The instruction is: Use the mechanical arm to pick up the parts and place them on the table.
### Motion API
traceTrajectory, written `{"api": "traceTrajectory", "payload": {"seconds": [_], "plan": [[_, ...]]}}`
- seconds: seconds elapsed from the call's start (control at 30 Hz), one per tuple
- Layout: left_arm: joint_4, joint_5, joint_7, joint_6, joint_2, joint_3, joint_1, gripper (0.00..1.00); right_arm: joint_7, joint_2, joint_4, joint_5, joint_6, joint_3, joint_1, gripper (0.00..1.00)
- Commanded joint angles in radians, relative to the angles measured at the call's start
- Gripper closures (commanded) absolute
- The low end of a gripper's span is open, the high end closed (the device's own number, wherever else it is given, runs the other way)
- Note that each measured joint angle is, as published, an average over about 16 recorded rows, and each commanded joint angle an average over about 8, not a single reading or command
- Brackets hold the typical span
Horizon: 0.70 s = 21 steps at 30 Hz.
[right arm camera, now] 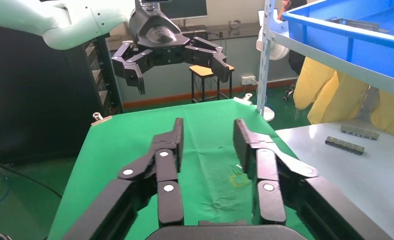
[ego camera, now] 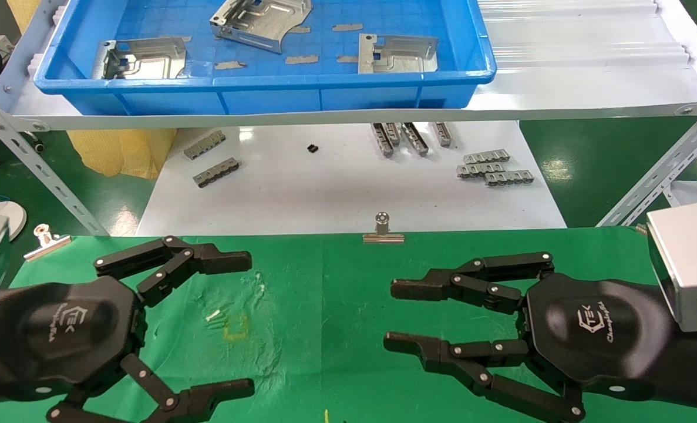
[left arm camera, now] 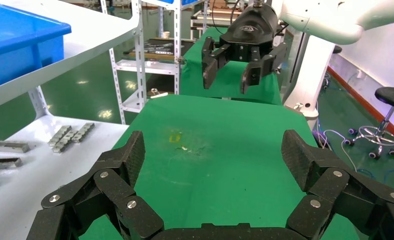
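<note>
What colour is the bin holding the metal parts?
Bright blue bin, with the silvery parts inside; clearest in the head view.

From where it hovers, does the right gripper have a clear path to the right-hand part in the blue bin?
Probably yes. The right gripper is open and empty over the green table, and the part lies uncovered in the open-topped bin. It must rise over the bin's front wall on the shelf.

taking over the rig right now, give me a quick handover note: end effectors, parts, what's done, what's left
Left end effector: open, empty, hovering over the green table.
Right end effector: open, empty, over the table too.
Parts: three metal plates, all in the blue bin on the shelf: left, middle, right.
Done: no part on the table.
Left: pick all three, place them on the table.
</note>
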Motion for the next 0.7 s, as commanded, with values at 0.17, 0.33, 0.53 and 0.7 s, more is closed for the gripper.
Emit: {"api": "traceTrajectory", "payload": {"seconds": [0.17,0.33,0.53,0.7], "plan": [[-0.004,0.051,-0.04,-0.074,0.007,0.001,-0.085,0.0,0.0,0.0,0.0,0.0,0.0,0.0,0.0,1.0],[0.075,0.184,-0.115,-0.177,0.079,0.05,-0.27,0.0,0.0,0.0,0.0,0.0,0.0,0.0,0.0,1.0],[0.343,0.406,-0.159,-0.271,0.259,0.162,-0.552,0.0,0.0,0.0,0.0,0.0,0.0,0.0,0.0,1.0],[0.653,0.567,-0.153,-0.359,0.431,0.246,-0.765,0.0,0.0,0.0,0.0,0.0,0.0,-0.001,0.0,1.0]]}}
